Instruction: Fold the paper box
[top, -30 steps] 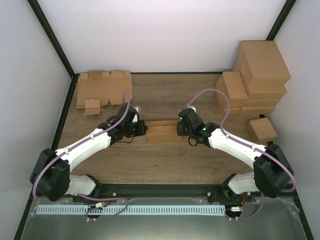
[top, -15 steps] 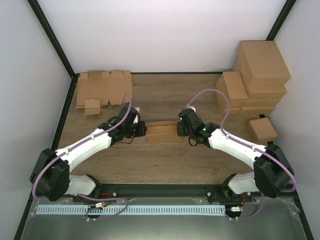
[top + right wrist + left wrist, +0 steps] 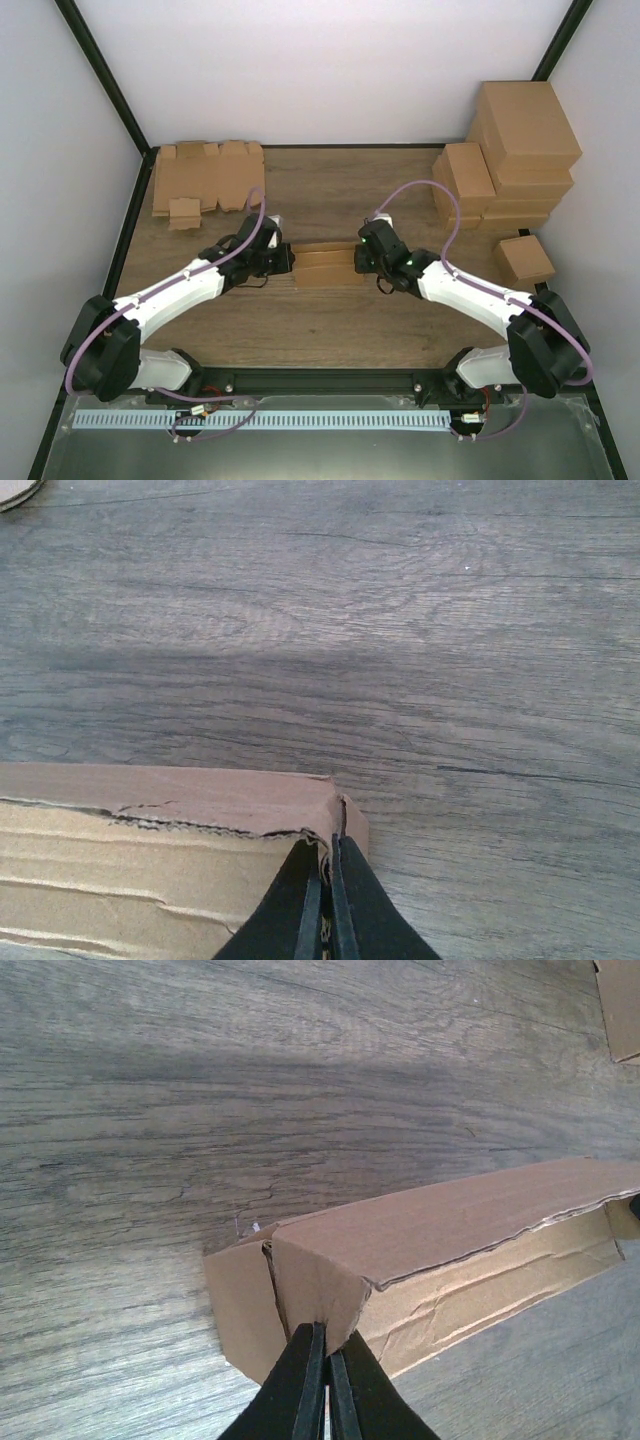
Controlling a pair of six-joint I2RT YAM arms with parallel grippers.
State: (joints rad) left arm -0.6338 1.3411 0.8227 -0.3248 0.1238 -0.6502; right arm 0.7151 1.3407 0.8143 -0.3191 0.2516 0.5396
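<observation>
The paper box (image 3: 325, 268) lies in the middle of the table as a long, low, partly folded brown shell, with its top panel bent over a creased inner wall (image 3: 450, 1225). My left gripper (image 3: 290, 260) is at its left end, and in the left wrist view it (image 3: 327, 1345) is shut on the lower corner of the end flap. My right gripper (image 3: 357, 262) is at the right end. There the right gripper (image 3: 326, 865) is shut on the edge of the end wall beside the torn-looking panel edge of the paper box (image 3: 150, 860).
Flat cardboard blanks (image 3: 205, 178) lie at the back left. Closed brown boxes (image 3: 520, 150) are stacked at the back right, and a smaller box (image 3: 523, 260) sits in front of them. Black frame rails run along the table's sides.
</observation>
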